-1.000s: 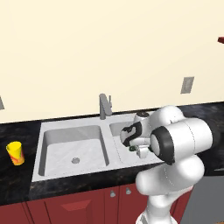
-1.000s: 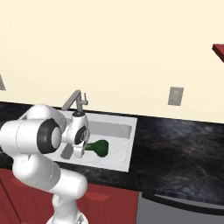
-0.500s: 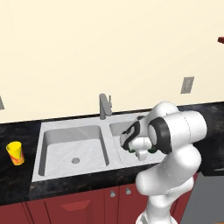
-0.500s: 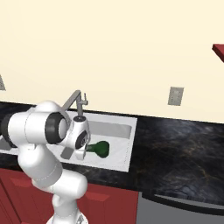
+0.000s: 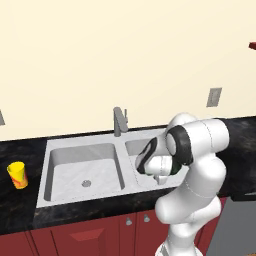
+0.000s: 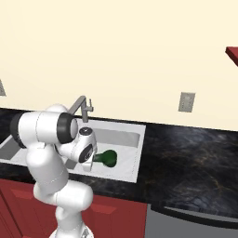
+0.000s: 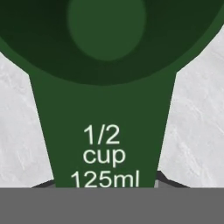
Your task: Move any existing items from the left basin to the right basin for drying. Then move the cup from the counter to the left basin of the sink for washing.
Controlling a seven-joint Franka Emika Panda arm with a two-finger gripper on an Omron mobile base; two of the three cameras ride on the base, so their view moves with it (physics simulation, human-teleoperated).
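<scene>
Here, gripper clenched on green scoop over right basin; black counter, cream wall.

Scoop: head cut off by hand view's top edge; handle end hidden below. Pincer fingertips barely visible, opening indeterminate. Right basin largely hidden behind arm. Cup mark too small to read.

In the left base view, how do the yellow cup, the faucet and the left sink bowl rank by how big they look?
1. The left basin, by far the largest.
2. The faucet.
3. The yellow cup.
The faucet looks only somewhat taller than the cup and stands farther from the camera, so ranking those two is unsure.
</scene>
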